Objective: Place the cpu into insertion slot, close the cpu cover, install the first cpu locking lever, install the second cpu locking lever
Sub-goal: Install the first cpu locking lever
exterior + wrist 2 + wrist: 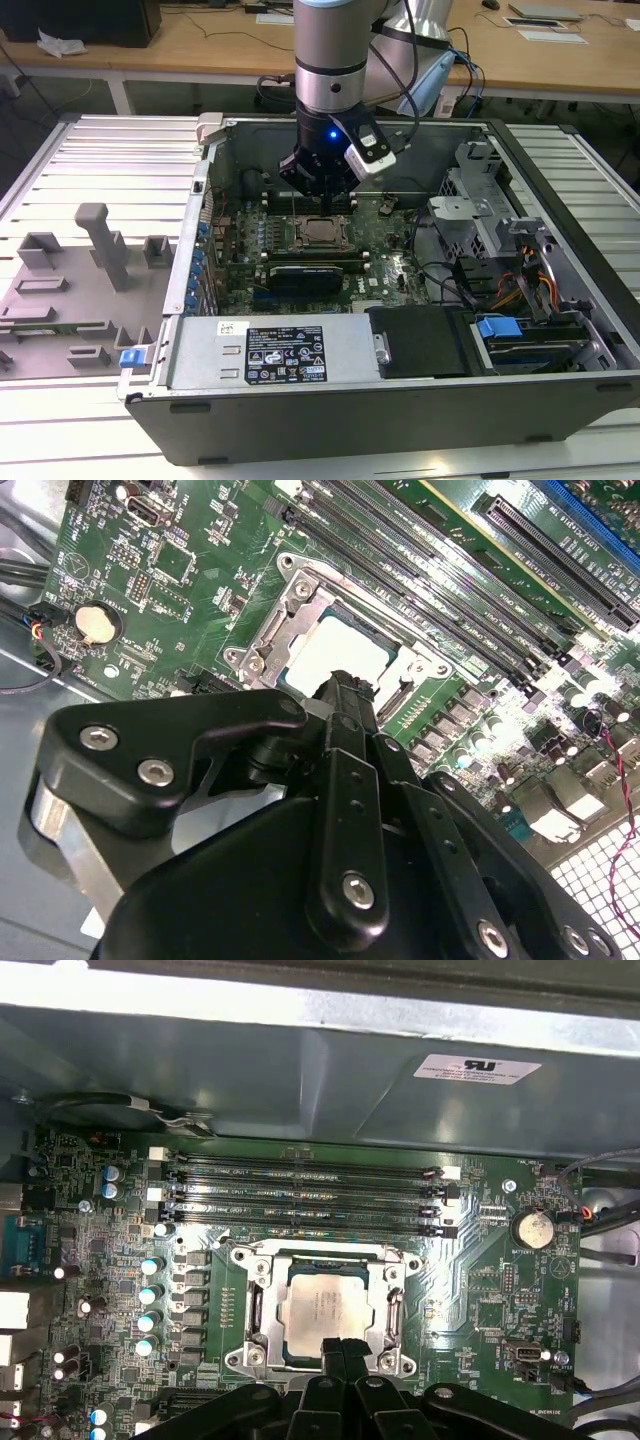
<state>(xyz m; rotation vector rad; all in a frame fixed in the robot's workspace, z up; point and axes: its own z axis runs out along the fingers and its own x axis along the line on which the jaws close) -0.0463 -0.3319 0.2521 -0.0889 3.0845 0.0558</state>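
**While the tool hangs at the slot's edge, lever work looks to be the step in hand**

Cpu [322,1305] lies flat in the slot [236,1257], its pale top showing through the window of the cover [318,1256]. Cover looks down, with frame metal on every side of the chip. The first two steps therefore read as done, and I judge the step in hand to be the locking levers. The levers are too fine to make out, so I cannot tell whether either is hooked.

Tool [345,685]: fingers together, nothing between them. The tip is at the slot's edge, above the board [480,1290]. I cannot tell whether it touches the cover or hangs just clear.

Next move, as I judge it, is a press with the closed tip on a thin sprung wire, down and then sideways under its catch. It calls for the tip to sit square on the lever, not on the cpu or the small parts crowded round the slot. A slip would land on those.

Arm [330,60] stands straight down into the open case [300,420]. The wrist is vertical and the tool points at the board. In the exterior view the tool is on the slot's far side. The case lies on its side on the ribbed worktop [100,160].
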